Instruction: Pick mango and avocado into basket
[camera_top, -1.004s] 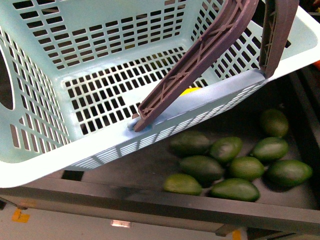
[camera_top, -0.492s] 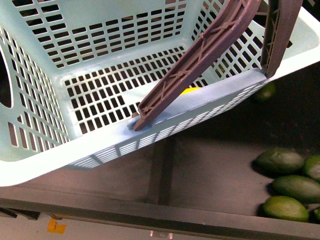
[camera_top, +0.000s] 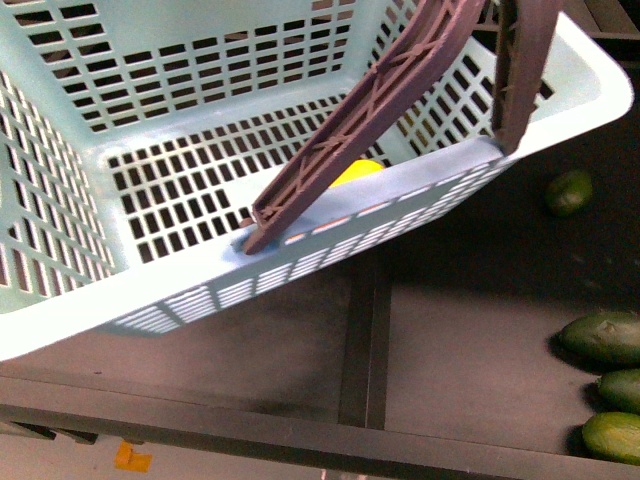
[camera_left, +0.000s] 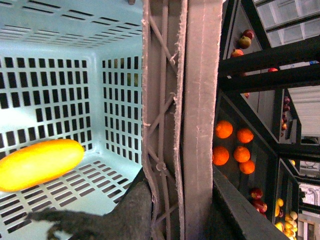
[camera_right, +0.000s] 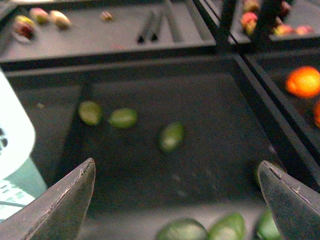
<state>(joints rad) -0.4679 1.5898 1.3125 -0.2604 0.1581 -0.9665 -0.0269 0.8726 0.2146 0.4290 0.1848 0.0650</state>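
The pale teal basket (camera_top: 150, 300) fills the upper left of the front view, lifted and tilted, its brown handles (camera_top: 360, 120) raised. The yellow mango (camera_top: 357, 170) lies inside it; it also shows in the left wrist view (camera_left: 37, 162) on the slotted floor. My left gripper (camera_left: 165, 220) is shut on the basket's brown handle (camera_left: 180, 100). Several dark green avocados lie in a dark bin: one alone (camera_top: 570, 192), others at the right edge (camera_top: 605, 338). My right gripper (camera_right: 177, 185) is open and empty above avocados (camera_right: 171, 136) in the bin.
Dark shelf bins with dividers (camera_top: 365, 340) lie below the basket. Oranges (camera_left: 232, 145) and red apples (camera_left: 257, 197) sit in neighbouring bins in the left wrist view. An orange (camera_right: 303, 81) shows beside the avocado bin in the right wrist view.
The view has shifted left across the bins: the avocados slid from the middle to the right edge. The basket has stayed held, slightly higher in the frame.
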